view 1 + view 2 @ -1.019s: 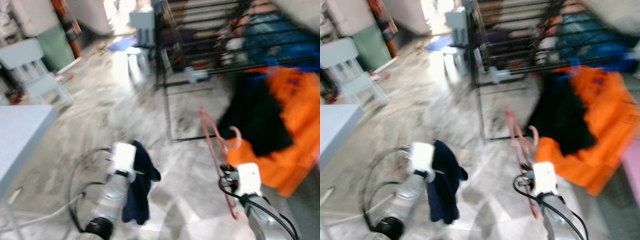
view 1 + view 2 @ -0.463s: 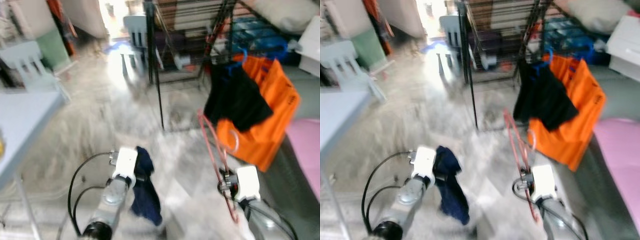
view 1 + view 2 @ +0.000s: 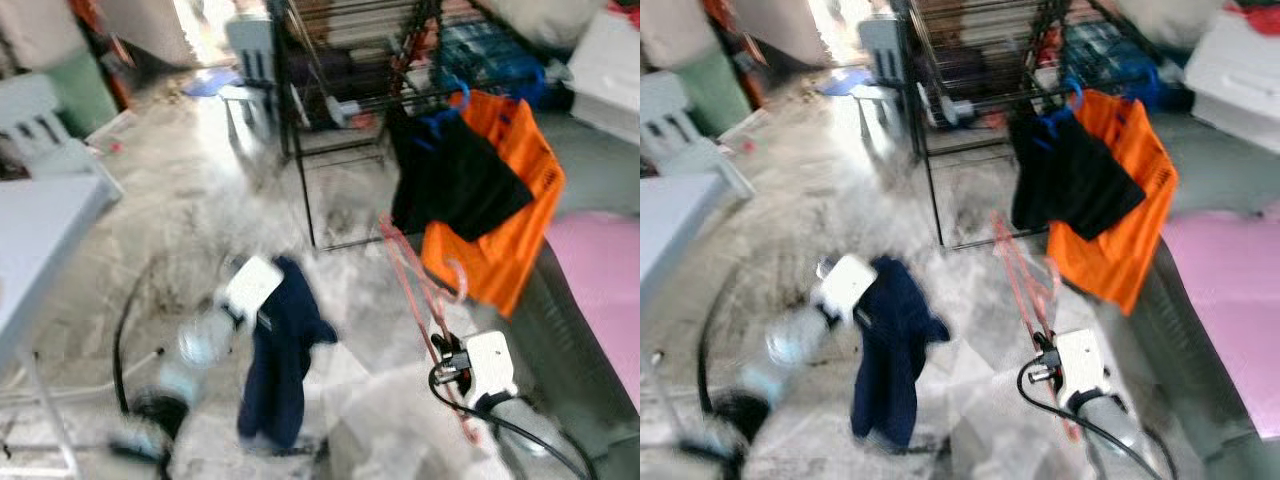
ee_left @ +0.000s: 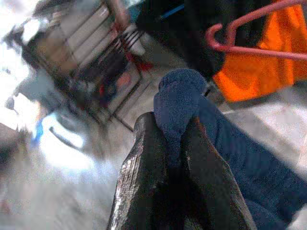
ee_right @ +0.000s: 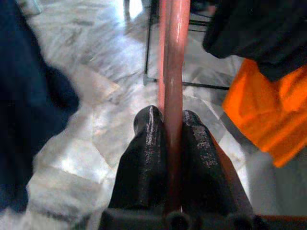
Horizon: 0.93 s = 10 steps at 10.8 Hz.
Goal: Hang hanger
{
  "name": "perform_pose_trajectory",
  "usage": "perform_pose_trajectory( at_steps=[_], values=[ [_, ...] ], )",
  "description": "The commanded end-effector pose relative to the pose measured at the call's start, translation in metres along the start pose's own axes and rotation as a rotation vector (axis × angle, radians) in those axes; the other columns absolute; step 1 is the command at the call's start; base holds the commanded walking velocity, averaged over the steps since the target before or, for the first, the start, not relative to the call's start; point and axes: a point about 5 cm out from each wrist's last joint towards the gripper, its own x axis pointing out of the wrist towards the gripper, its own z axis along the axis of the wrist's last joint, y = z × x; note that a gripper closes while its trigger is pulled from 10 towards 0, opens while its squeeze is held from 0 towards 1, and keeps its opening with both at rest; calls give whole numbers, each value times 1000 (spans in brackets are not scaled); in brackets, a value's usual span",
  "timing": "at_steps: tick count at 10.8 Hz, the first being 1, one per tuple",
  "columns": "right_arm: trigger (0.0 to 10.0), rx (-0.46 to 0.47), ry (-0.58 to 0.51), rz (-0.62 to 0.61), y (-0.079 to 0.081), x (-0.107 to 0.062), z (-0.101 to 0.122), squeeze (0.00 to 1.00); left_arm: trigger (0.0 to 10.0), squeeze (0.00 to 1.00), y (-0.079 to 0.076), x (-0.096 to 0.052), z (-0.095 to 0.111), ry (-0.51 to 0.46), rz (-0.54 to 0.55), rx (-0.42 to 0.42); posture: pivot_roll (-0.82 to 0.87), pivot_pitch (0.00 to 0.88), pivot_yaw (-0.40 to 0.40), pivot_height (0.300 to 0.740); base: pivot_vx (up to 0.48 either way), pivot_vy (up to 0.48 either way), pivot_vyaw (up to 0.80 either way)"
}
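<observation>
My right gripper is shut on a pink plastic hanger, held upright at lower right with its hook near the hanging clothes. My left gripper is shut on a dark navy garment that dangles from it above the marble floor. A black wire drying rack stands ahead. From it hang a black garment and an orange garment on a blue hanger. The eye views are blurred.
A light table edges in at left, with a pale small chair behind it. A stool stands near the rack. A pink surface and a white box lie at right. A black cable loops beside my left arm.
The camera has shifted, so the rack and clothes sit further left. My left arm has swung outward, and the navy garment hangs higher. Both grips are unchanged.
</observation>
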Motion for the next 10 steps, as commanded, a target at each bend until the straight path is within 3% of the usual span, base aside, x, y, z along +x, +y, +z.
perform_pose_trajectory(
  at_steps=[1, 3, 4, 5, 7, 10],
  values=[
    [10000, -38, -33, 50, 4, 4, 11, 0, 10000, 0, 5, 2, 4, -15, -59, 67, -112, 51, 120, 740, 0, 0, 0],
    [10000, -126, -38, 87, -17, -1, 24, 0, 10000, 0, 22, 6, 6, 38, -166, 306, -111, 74, 149, 740, 0, 0, 0],
    [10000, -163, -32, 131, -20, -6, 28, 0, 10000, 0, 32, 7, 8, 48, -180, 479, -110, 84, 161, 740, 0, 0, 0],
    [10000, -188, -26, 169, -23, -10, 32, 0, 10000, 0, 43, 9, 8, 79, -150, 555, -110, 89, 166, 740, 0, 0, 0],
    [10000, -197, -14, 267, -28, -23, 42, 0, 10000, 0, 60, 11, 14, 84, -85, 610, -111, 104, 184, 740, 0, 0, 0],
    [10000, -162, 60, 422, -31, -40, 45, 0, 10000, 0, 65, 16, 26, 5, -9, 623, -110, 112, 188, 740, 0, 0, 0]
  ],
)
